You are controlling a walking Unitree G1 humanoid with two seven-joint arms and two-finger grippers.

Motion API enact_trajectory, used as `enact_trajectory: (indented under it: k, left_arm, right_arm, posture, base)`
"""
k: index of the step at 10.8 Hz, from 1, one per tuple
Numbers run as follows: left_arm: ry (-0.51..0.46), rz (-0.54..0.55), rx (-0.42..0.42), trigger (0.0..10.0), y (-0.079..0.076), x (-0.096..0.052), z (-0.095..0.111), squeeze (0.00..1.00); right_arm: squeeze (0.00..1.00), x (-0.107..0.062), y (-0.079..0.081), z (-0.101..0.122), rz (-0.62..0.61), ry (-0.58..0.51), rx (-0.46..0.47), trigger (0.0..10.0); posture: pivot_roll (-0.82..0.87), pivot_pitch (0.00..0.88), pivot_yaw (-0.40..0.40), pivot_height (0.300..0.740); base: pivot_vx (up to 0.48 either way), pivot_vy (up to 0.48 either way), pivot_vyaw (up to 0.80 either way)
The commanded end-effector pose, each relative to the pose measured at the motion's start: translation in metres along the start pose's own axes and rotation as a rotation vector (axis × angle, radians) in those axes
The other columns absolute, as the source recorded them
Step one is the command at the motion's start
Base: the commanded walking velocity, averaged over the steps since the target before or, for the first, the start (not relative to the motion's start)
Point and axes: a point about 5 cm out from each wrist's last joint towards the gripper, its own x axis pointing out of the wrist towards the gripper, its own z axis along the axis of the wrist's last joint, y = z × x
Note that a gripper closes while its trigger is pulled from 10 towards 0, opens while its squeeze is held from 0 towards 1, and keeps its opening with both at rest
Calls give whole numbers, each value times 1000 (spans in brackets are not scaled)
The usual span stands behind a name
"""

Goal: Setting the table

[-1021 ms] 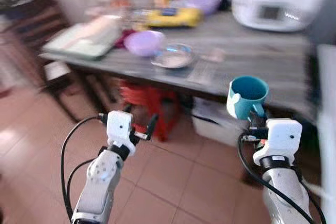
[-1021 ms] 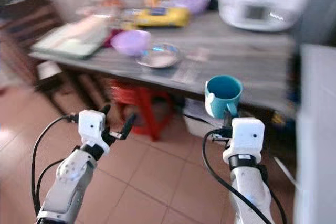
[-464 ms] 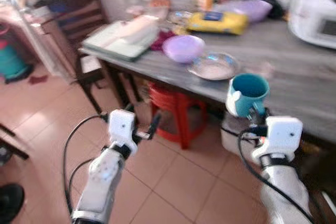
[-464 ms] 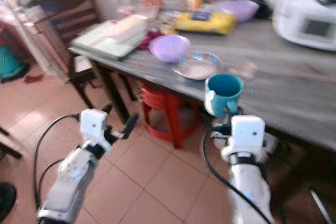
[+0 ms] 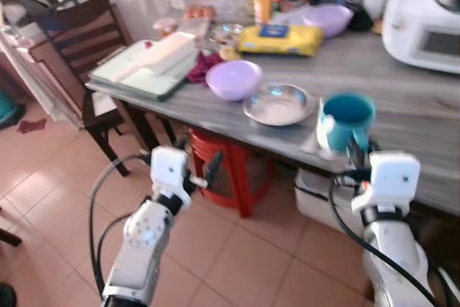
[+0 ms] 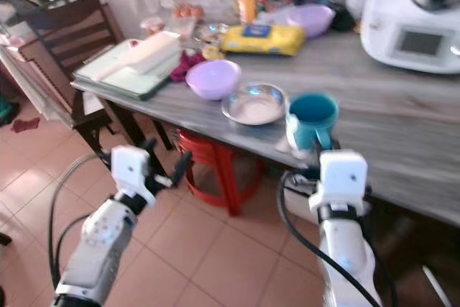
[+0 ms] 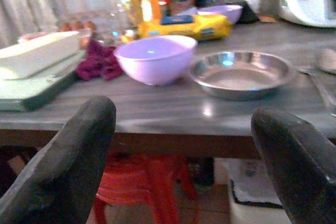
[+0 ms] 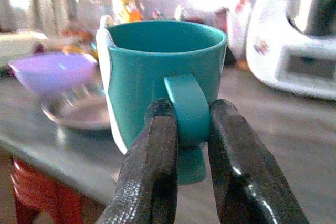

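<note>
Teal mug (image 8: pixel 164 92) is pinched by its handle between the closed black fingers of the right gripper (image 8: pixel 185 145) and is carried upright just above the near edge of the grey table (image 5: pixel 402 98), beside the steel dish (image 5: pixel 279 103) and not yet set down. The left gripper (image 5: pixel 194 170) is held empty with its fingers spread wide, just short of and above the near edge in front of the lilac bowl (image 5: pixel 233 78). The task is judged to be at an early stage: the mug remains to be placed.

Two purple bowls (image 5: pixel 233 79) (image 5: pixel 328 19); one metal dish (image 5: pixel 279 103); one teal mug (image 5: pixel 347 121); one red stool (image 5: pixel 228 170).
</note>
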Motion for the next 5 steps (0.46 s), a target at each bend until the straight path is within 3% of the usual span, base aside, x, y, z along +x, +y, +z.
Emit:
enact_trajectory:
  k: [1, 4, 5]
  left_arm:
    - [-17, 18, 7, 10000, 7, 0, 7, 0]
    - [-25, 7, 2, 10000, 5, 3, 9, 0]
    - [-19, 4, 1, 10000, 5, 3, 8, 0]
  right_arm:
    - [0, 2, 5, 16, 10, -72, 5, 10000]
    - [0, 3, 4, 18, 4, -84, -9, 10000]
    - [0, 4, 4, 18, -3, -77, -8, 10000]
  posture:
    - [-138, 69, 144, 740]
    - [-141, 64, 147, 740]
    - [-143, 62, 145, 740]
  base:
    - [300, 0, 0]
    - [307, 0, 0]
    - [307, 0, -544]
